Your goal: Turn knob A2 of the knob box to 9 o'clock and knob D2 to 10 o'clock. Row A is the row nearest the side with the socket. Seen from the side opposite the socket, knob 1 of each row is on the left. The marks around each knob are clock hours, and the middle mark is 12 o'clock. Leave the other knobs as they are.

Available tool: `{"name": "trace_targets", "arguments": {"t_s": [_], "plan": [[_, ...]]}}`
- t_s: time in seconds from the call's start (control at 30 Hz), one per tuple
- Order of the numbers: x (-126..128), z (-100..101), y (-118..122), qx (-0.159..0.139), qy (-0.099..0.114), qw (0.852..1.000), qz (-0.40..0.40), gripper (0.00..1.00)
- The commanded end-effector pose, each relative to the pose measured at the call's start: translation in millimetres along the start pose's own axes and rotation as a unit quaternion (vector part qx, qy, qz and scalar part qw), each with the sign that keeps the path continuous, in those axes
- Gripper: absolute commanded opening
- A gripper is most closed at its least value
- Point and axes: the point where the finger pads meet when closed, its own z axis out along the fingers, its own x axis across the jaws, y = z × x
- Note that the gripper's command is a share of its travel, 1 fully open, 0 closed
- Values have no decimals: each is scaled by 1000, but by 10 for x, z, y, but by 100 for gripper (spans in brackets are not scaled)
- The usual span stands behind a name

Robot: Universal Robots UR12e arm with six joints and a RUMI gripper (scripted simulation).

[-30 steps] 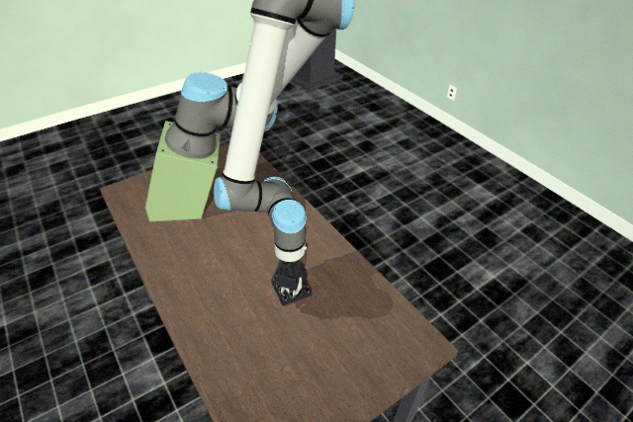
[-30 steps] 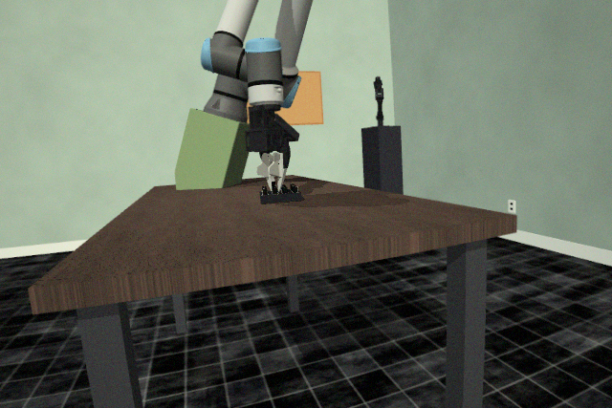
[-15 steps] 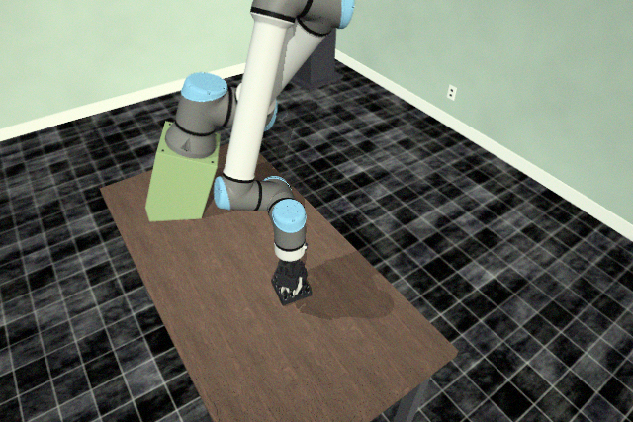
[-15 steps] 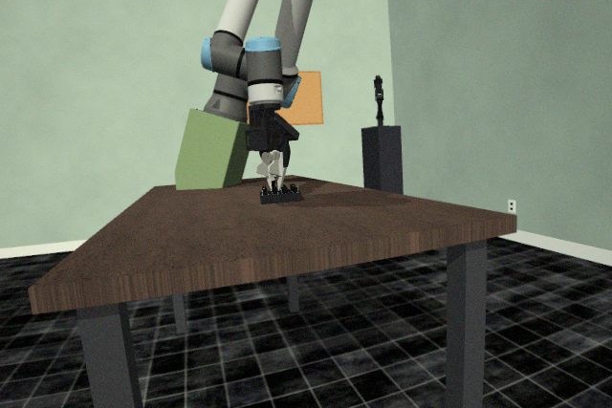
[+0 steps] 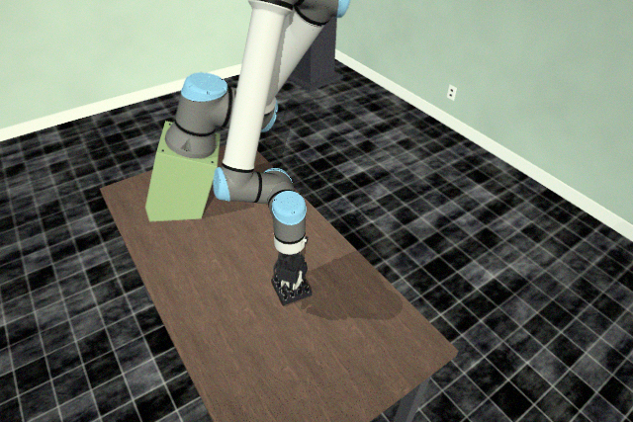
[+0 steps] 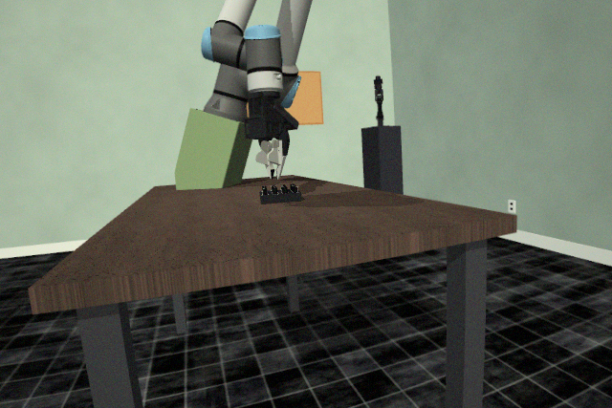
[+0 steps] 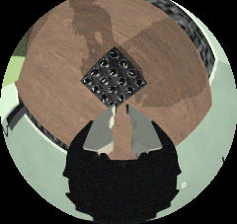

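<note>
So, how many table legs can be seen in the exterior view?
4. Front left leg, front right leg, back left leg and back right leg; the back two show under the table. None seems hidden.

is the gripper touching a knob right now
No, in the exterior view the fingers hang above the knob box with a gap below their tips.

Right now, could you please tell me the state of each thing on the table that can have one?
claw: nearly shut, holding nothing, tips just above the knob box.
knob box: flat on the table, apart from the claw.
knobs: upright; settings too small to read.
</note>
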Motion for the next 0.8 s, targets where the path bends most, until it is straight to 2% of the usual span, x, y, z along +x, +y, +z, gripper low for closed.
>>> {"name": "trace_targets", "arguments": {"t_s": [0.0,0.77], "plan": [[3,-55,4,0,0,1000,0,11],[5,-66,2,0,0,1000,16,11]]}}
